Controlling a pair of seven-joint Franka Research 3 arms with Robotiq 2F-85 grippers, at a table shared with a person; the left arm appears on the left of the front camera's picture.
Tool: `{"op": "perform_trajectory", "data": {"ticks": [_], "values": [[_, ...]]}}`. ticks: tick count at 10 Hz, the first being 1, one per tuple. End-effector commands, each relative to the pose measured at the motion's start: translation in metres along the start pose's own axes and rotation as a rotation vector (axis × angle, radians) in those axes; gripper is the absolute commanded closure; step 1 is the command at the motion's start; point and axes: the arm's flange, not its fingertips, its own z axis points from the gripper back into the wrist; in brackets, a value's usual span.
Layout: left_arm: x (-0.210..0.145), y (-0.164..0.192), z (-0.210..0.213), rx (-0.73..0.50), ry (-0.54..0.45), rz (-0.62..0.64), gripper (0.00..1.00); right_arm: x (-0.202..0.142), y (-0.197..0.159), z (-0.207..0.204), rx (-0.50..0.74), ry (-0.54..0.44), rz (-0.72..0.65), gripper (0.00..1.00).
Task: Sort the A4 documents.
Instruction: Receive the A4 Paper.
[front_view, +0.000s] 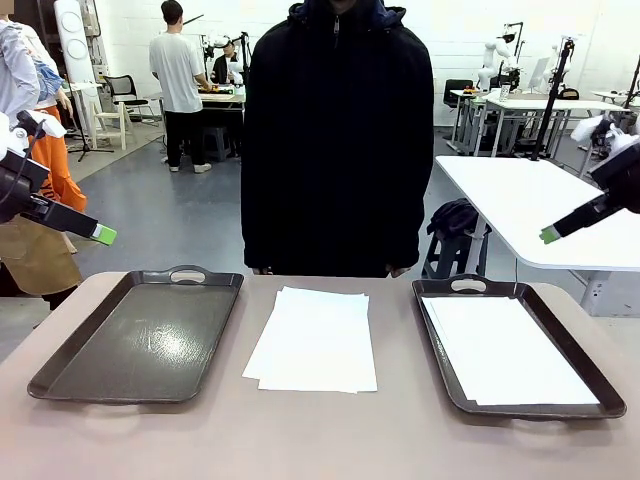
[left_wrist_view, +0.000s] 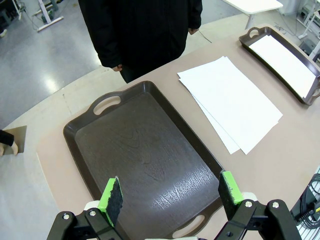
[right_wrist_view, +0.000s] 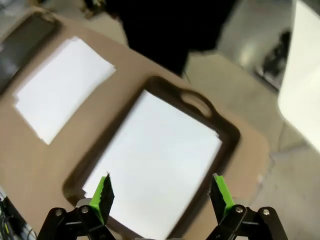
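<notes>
left tool (left_wrist_view: 170, 195) open, empty | right tool (right_wrist_view: 162, 192) open, empty | both raised either side of loose A4 documents (front_view: 315, 340) | risk: fanned thin sheets, a pinch may lift several or crumple one

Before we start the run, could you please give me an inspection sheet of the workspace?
Surface: brown table, flat, bare between trays and papers.
Job's things: loose stack of A4 documents in the table's middle, slightly fanned; more white sheets lying in the right tray; left tray empty.
Clutter: nothing seen.
Grippers: left gripper open, hovering above the left tray; right gripper open, above the right tray; neither holds anything.
Cables: a cable beside the table's edge near the left arm.
Surroundings: person in a dark jacket standing at the far side; white tables and other people farther off.
</notes>
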Motion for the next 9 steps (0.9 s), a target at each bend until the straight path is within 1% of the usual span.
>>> {"op": "perform_trajectory", "data": {"ticks": [1, 2, 3, 5, 7, 9], "values": [[-0.001, 0.002, -0.002, -0.006, -0.009, 0.004, 0.00, -0.004, 0.005, -0.004, 0.250, -0.074, 0.120, 0.00], [-0.001, 0.002, -0.002, -0.006, -0.009, 0.004, 0.00, 0.004, 0.017, 0.003, 0.301, -0.107, 0.177, 0.00], [-0.001, 0.002, -0.002, -0.006, -0.009, 0.004, 0.00, 0.010, 0.025, 0.005, 0.313, -0.127, 0.203, 0.00], [-0.001, 0.002, -0.002, -0.006, -0.009, 0.004, 0.00, 0.017, 0.032, 0.006, 0.391, -0.154, 0.188, 0.00], [-0.001, 0.002, -0.002, -0.006, -0.009, 0.004, 0.00, 0.021, 0.035, 0.012, 0.476, -0.157, 0.138, 0.00], [-0.001, 0.002, -0.002, -0.006, -0.009, 0.004, 0.00, 0.021, 0.039, 0.012, 0.485, -0.131, 0.118, 0.00]]}}
